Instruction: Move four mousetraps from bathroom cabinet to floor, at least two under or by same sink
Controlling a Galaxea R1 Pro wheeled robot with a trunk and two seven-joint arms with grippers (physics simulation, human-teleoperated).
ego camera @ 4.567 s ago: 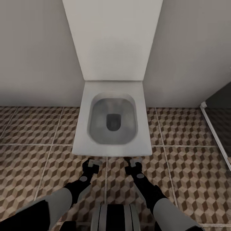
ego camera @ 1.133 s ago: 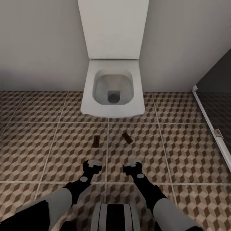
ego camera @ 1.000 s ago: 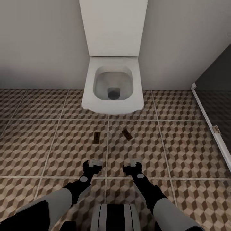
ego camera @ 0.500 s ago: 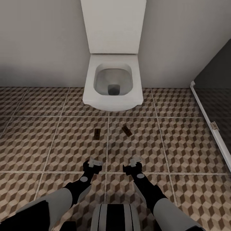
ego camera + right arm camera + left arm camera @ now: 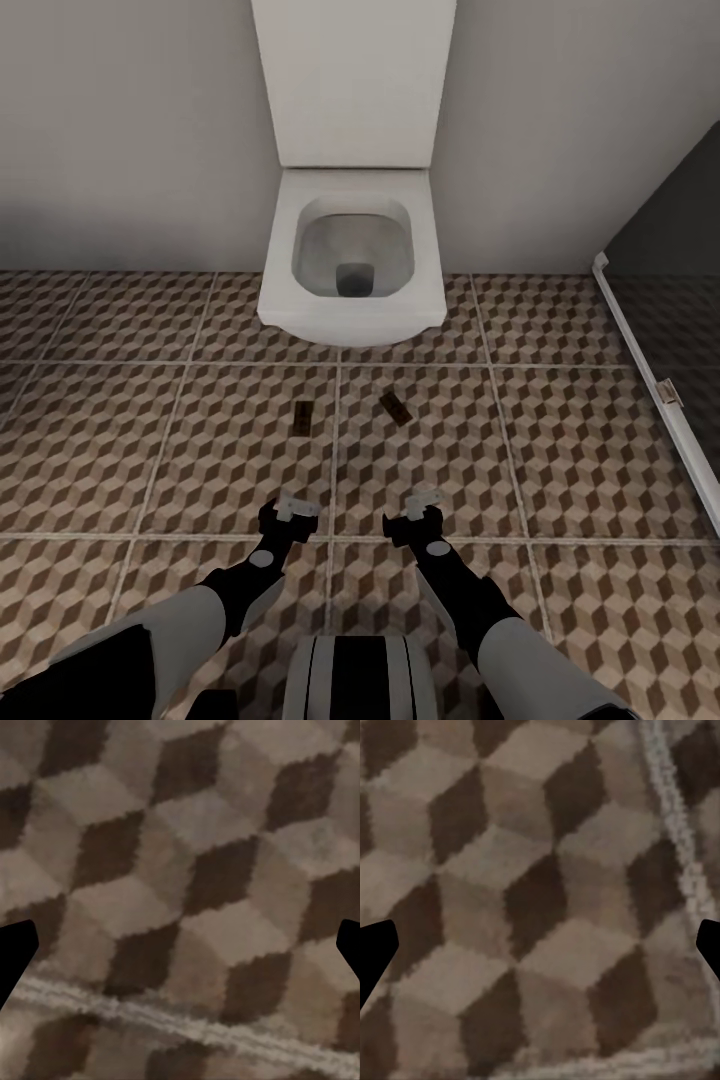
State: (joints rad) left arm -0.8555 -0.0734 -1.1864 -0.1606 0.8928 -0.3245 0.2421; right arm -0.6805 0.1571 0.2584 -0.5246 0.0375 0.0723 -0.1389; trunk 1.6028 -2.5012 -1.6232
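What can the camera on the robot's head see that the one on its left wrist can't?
Head view: a white toilet, two mousetraps lying apart on the tiles in front of it, both arms and the dark shower edge. Left wrist view: the left gripper's dark fingertips spread wide, close above the tiles. Both: the cube-patterned bathroom floor with pale grout.

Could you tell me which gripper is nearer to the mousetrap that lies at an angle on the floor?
Right. The right gripper sits just below the angled mousetrap in the head view, almost in line with it; the left gripper is further off, under the other mousetrap.
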